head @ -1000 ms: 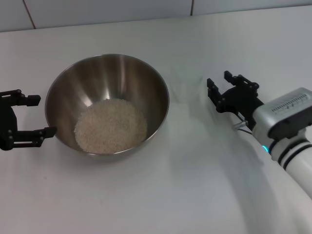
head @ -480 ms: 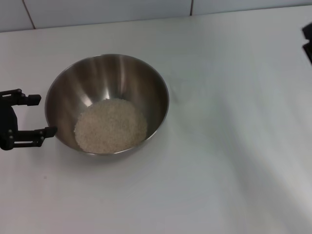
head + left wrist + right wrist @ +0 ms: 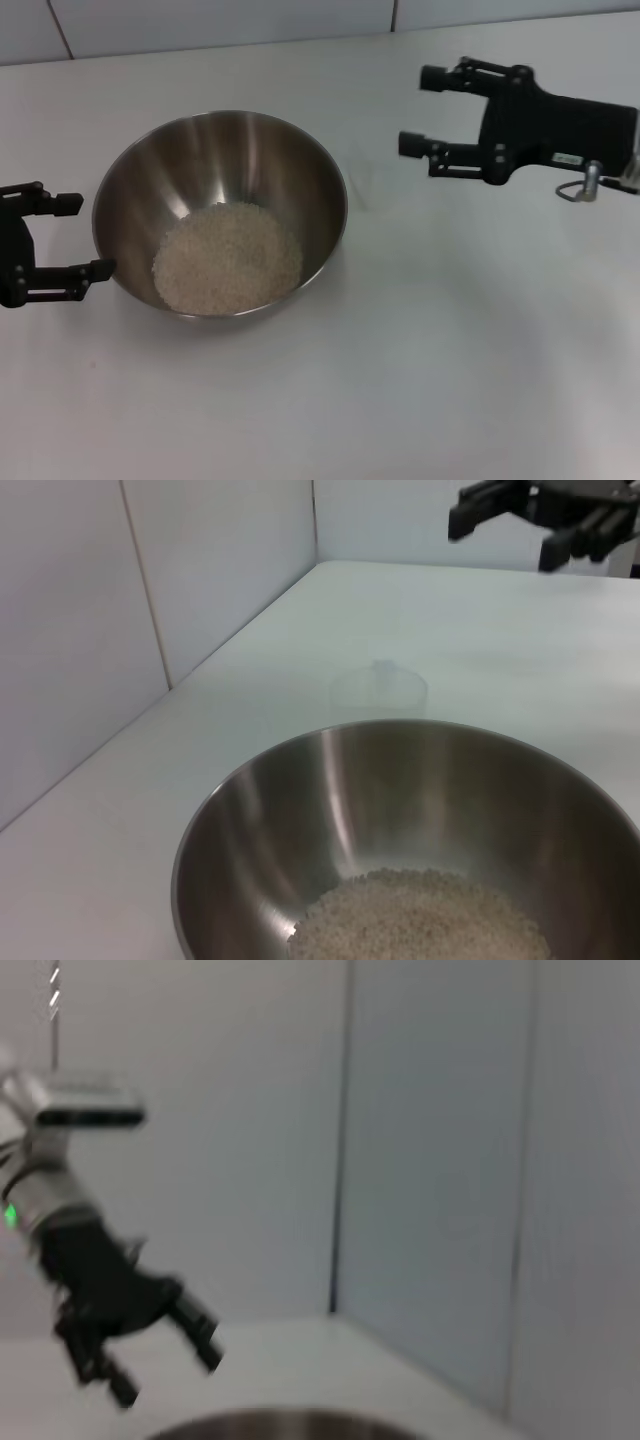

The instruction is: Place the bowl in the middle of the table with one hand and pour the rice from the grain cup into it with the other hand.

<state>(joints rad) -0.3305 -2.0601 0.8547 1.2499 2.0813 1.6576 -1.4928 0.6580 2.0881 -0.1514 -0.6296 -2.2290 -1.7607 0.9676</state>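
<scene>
Even, diffuse overhead light washes the white counter [image 3: 420, 380], leaving only soft shadows. The steel bowl [image 3: 215, 150] carries pale vertical glare streaks on its inner wall. The right wrist view is motion-blurred throughout; the left wrist view is softly focused.

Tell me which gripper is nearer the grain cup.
Right. The right gripper, open and empty, hangs just beside the grain cup, on the side away from the bowl. The left gripper, open, sits across the bowl.
</scene>
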